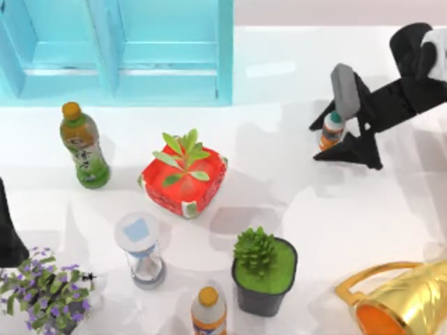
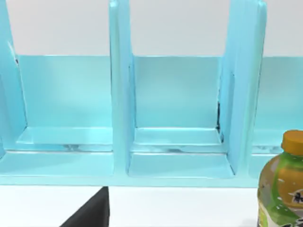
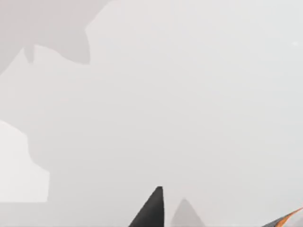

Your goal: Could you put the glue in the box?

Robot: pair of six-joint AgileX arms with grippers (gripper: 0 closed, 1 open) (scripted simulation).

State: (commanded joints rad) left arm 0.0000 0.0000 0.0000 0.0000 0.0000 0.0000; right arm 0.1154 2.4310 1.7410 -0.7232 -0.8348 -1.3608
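Note:
The glue (image 1: 332,130), a small white bottle with an orange label and a dark-green cap, stands upright at the table's back right. My right gripper (image 1: 323,142) reaches in from the right and is open, with the glue between its two black fingers; the far finger is against the cap side and the near finger lies just beside the base. One black fingertip (image 3: 152,208) and an orange sliver of the glue (image 3: 292,215) appear in the right wrist view. The box (image 1: 126,49), a light-blue divided case, sits at the back left, and its compartments (image 2: 175,142) face the left wrist camera. My left arm (image 1: 8,234) is parked at the left edge.
A green-tea bottle (image 1: 83,145) stands in front of the box. A red planter (image 1: 184,176), a sand timer (image 1: 142,250), a black potted plant (image 1: 264,273), an orange-capped bottle (image 1: 208,310), purple flowers (image 1: 45,289) and a gold pitcher (image 1: 401,299) fill the front of the table.

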